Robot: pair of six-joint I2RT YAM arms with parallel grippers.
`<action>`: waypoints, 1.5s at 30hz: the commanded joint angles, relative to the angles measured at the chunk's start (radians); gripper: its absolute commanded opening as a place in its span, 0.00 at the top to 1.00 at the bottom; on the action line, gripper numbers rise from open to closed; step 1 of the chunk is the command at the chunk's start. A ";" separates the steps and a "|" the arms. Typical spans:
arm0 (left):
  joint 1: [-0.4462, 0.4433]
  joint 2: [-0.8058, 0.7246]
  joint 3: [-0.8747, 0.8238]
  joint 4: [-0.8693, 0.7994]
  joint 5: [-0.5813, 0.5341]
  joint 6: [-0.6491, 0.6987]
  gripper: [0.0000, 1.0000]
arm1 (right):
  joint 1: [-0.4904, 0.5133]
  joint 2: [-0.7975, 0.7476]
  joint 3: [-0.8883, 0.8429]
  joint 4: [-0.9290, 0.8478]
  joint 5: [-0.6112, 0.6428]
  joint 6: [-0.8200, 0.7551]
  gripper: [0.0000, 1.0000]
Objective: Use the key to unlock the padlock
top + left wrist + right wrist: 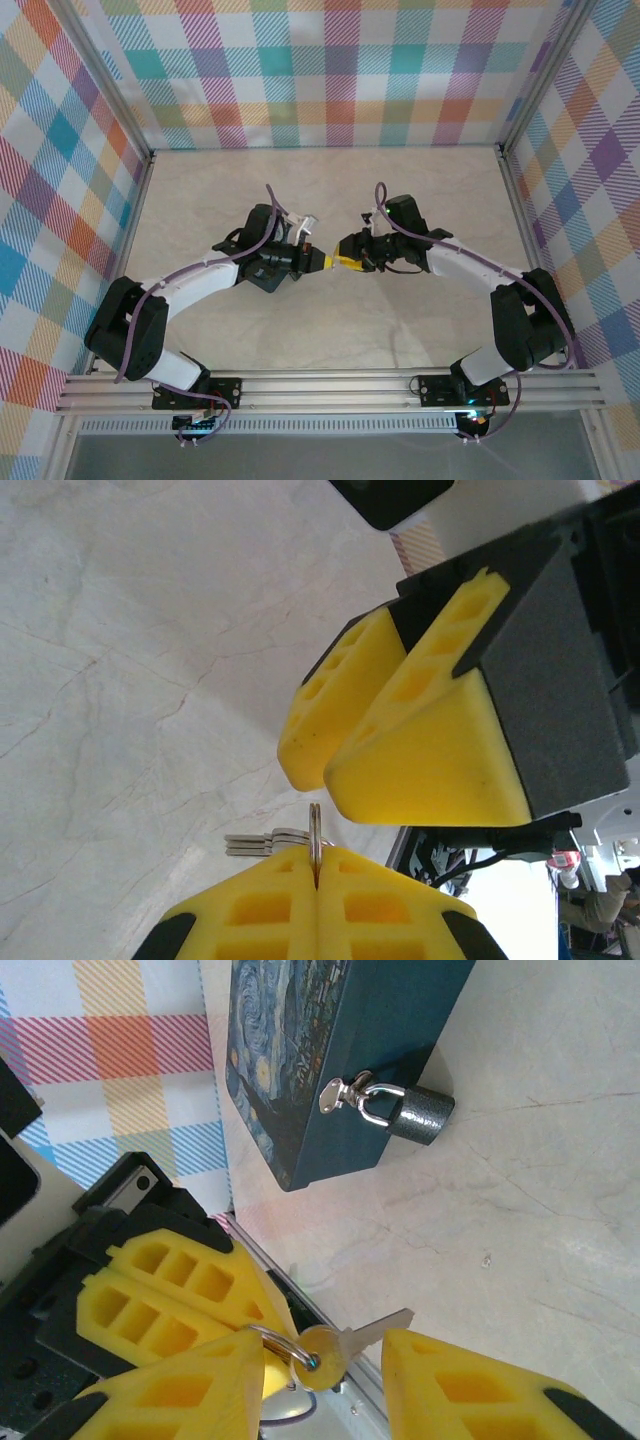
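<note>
Pinching key ring (315, 830): left claw (318, 865) closed | right claw (322, 1348) parted | padlock (420, 1115) at tin (300, 1060) edge

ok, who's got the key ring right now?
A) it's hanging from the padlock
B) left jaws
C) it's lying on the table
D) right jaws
B: the left gripper has its jaws shut on the key ring, while the right gripper has its jaws apart, one on either side of the key.
</note>
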 commanded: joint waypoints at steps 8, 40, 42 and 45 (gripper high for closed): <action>0.031 0.060 0.175 -0.200 0.041 -0.051 1.00 | -0.017 -0.051 0.016 -0.047 -0.044 -0.477 0.63; 0.018 0.118 0.317 -0.389 0.084 -0.029 1.00 | 0.031 -0.089 0.031 0.066 0.040 -0.656 0.69; 0.018 0.118 0.318 -0.384 0.083 -0.034 1.00 | 0.035 -0.082 0.035 0.060 0.027 -0.662 0.68; 0.018 0.118 0.321 -0.383 0.081 -0.038 1.00 | 0.035 -0.069 0.042 0.042 0.018 -0.672 0.64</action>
